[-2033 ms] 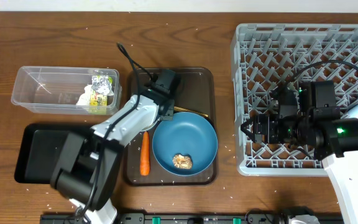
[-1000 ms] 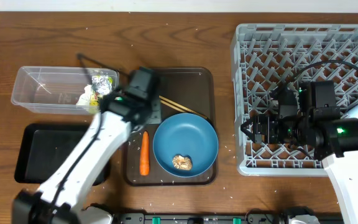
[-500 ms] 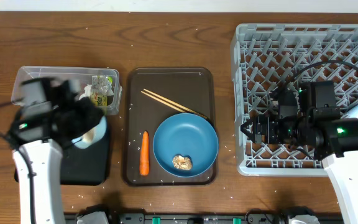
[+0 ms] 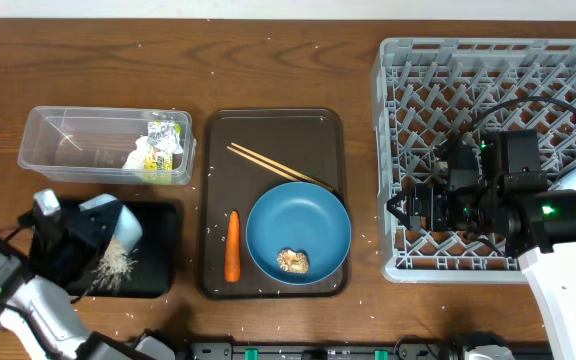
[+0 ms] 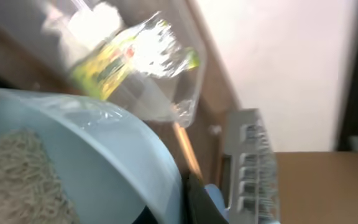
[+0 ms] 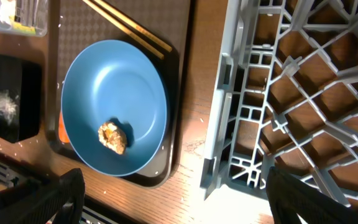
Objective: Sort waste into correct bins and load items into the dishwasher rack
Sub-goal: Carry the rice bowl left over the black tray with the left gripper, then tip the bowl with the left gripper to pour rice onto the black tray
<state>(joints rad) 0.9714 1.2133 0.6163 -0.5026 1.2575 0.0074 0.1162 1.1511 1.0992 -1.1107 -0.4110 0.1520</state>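
My left gripper (image 4: pixel 86 238) is shut on a small light-blue cup (image 4: pixel 108 222), held tilted over the shallow black tray (image 4: pixel 158 250). Loose white rice (image 4: pixel 116 266) lies on that tray, and more rice (image 5: pixel 11 177) is inside the cup (image 5: pixel 104 155). The clear tub (image 4: pixel 68 140) holds the yellow-green wrapper (image 4: pixel 165 140) and crumpled white paper (image 4: pixel 136 157). The dark-blue plate (image 4: pixel 298 225) carries the brown food lump (image 4: pixel 293 261). The orange carrot (image 4: pixel 232 246) and chopsticks (image 4: pixel 278 166) lie beside it. My right gripper (image 4: pixel 406 208) is open and empty above the grey rack's (image 4: pixel 488 70) front left edge.
The plate, carrot and chopsticks lie on a dark brown serving tray (image 4: pixel 273 125) in the middle. The right wrist view shows the plate (image 6: pixel 114 99), lump (image 6: pixel 113 137), chopsticks (image 6: pixel 129 25) and rack lattice (image 6: pixel 291 93). Rice grains dot the wooden table.
My left arm swung left from the brown tray to the black tray with the cup in it. The cup is now tilted and rice lies on the black tray. The right arm has not moved.
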